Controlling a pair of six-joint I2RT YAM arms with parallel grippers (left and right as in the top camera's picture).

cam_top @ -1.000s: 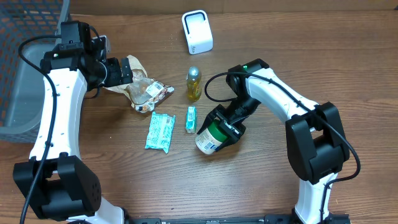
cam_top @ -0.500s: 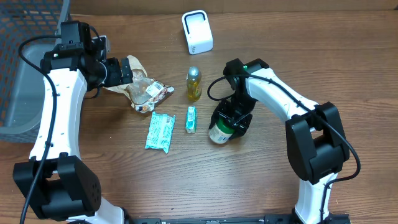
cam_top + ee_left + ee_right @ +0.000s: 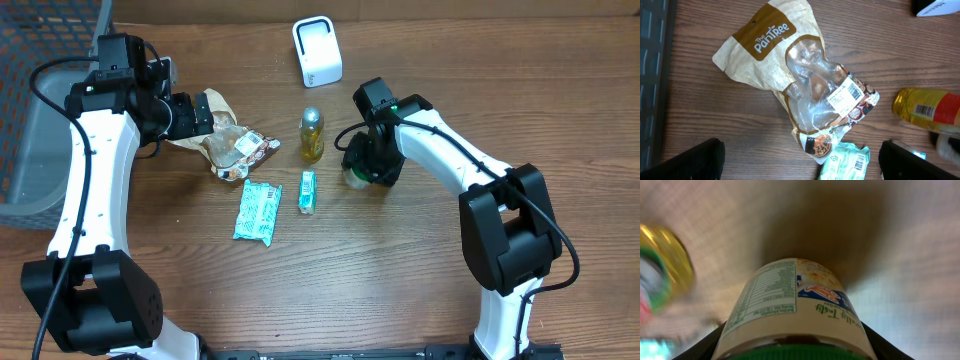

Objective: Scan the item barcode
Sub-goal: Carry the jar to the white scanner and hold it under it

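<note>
1. A white plastic jar with a green lid and a printed label [image 3: 790,305] is grasped in the right jaws, which are clenched on it near the lid. The nutrition panel is turned towards the wrist camera.
2. Whether the jar's far end touches the brown wooden surface [image 3: 400,290] cannot be told, as the right wrist view is blurred.
3. A white box-shaped scanner [image 3: 317,51] is stood beyond the right jaws, well apart from them.
4. A small yellow bottle with a silver-grey cap [image 3: 311,136] is seen just beside the right jaws, on the side towards the left jaws.
5. The left jaws are released and spread wide, with nothing held. A brown-and-clear snack bag with a barcode sticker [image 3: 800,85] is laid on the surface just ahead of them.
6. A teal foil packet [image 3: 258,211] and a slim green-and-white sachet [image 3: 307,191] are laid flat between the two pairs of jaws, nearer the robot's base.
7. A grey mesh basket [image 3: 40,90] is seen on the outer side of the left jaws.
</note>
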